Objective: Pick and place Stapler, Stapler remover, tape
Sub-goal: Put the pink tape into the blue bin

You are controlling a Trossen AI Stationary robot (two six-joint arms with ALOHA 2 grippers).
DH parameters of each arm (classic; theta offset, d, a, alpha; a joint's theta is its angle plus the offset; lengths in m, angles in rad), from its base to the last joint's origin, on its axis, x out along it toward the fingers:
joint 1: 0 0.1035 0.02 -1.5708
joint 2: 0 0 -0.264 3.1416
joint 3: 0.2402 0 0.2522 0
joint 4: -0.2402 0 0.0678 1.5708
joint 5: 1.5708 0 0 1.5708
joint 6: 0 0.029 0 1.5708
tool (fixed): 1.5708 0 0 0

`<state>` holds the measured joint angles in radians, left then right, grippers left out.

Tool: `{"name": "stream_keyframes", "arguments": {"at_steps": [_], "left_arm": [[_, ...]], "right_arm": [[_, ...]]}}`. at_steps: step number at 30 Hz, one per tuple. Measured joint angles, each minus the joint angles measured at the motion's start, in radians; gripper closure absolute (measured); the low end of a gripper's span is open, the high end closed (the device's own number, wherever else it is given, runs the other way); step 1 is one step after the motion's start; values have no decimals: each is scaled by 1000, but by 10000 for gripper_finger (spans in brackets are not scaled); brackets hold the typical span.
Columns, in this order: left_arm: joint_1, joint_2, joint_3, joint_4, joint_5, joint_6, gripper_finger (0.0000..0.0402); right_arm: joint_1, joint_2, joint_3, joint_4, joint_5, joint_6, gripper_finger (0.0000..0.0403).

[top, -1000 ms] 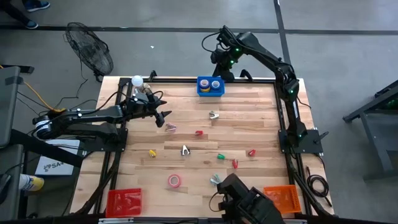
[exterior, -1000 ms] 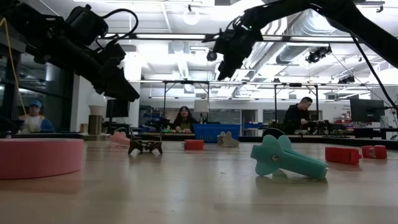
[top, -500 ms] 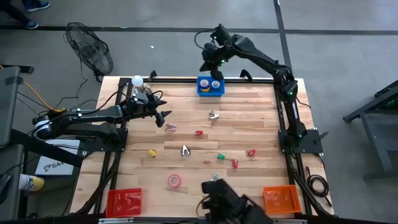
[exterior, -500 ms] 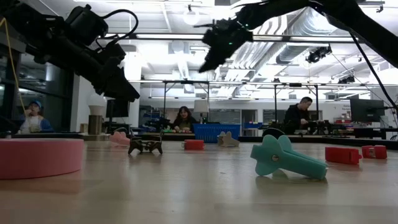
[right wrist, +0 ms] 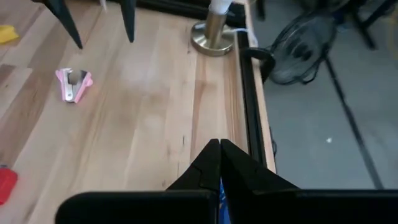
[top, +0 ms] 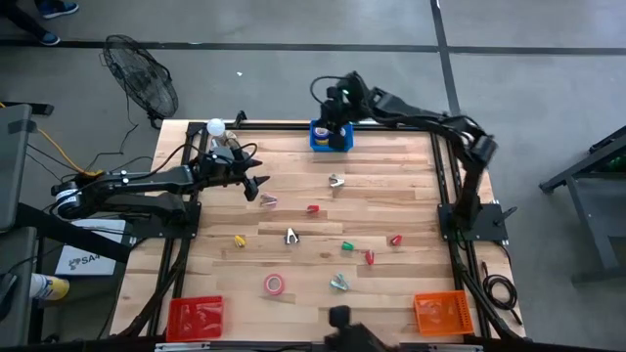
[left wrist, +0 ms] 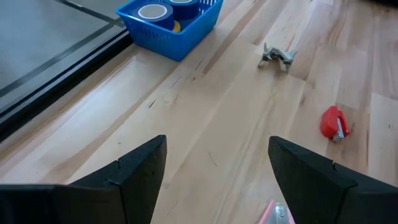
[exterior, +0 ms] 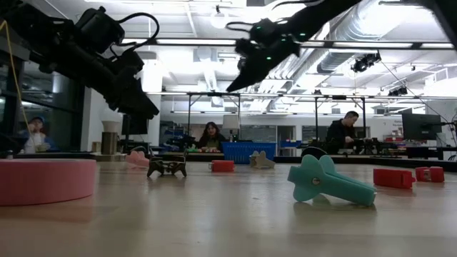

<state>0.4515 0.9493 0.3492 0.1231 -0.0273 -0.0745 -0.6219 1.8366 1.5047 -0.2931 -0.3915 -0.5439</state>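
Right claw (top: 333,110): fingers pressed together, nothing between them, hanging over the blue basket (top: 332,137) at the far edge of the tabletop (top: 391,196). Left claw (top: 256,180): fingers spread wide, empty, hovering above the tabletop just beside a pink staple remover (top: 268,200).

Progress, as judged: early. The blue basket holds at least 2 tape rolls, blue ones with a trace of yellow beside them in the left wrist view (left wrist: 152,12). The pinkish-red tape roll (top: 274,285) lies loose near the front edge. About 9 small staplers and removers are scattered across the middle, among them a red one (top: 313,208), a yellow one (top: 240,240), a green one (top: 346,246) and a teal one (top: 338,283). The red bin (top: 196,315) and the orange bin (top: 437,313) at the front corners show no clear contents.

Differences between views:
- High view: the only full count and layout.
- Low view: the teal piece (exterior: 330,183) side-on, and people seated in the room behind.
- Left wrist view: the basket's contents.
- Right wrist view: the closed fingers, with the pink remover and a lamp base (right wrist: 213,38) beyond them.
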Motion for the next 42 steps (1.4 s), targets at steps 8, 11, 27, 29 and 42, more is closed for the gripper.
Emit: {"name": "stream_keyframes", "arguments": {"at_steps": [8,11,27,29,42], "left_arm": [[0,0,0,-9,15,-14,125],[0,0,0,-15,23,-37,125],[0,0,0,-62,100,-66,125],[0,0,0,-74,117,-81,125],[-1,1,0,-130,127,-119,125]], "right_arm": [[-11,-311,-450,332,138,66,403],[-10,-406,-581,437,151,121,403],[-11,-701,-932,498,175,179,396],[-10,-711,-948,493,172,186,396],[-10,-715,-954,493,71,202,391]]}}
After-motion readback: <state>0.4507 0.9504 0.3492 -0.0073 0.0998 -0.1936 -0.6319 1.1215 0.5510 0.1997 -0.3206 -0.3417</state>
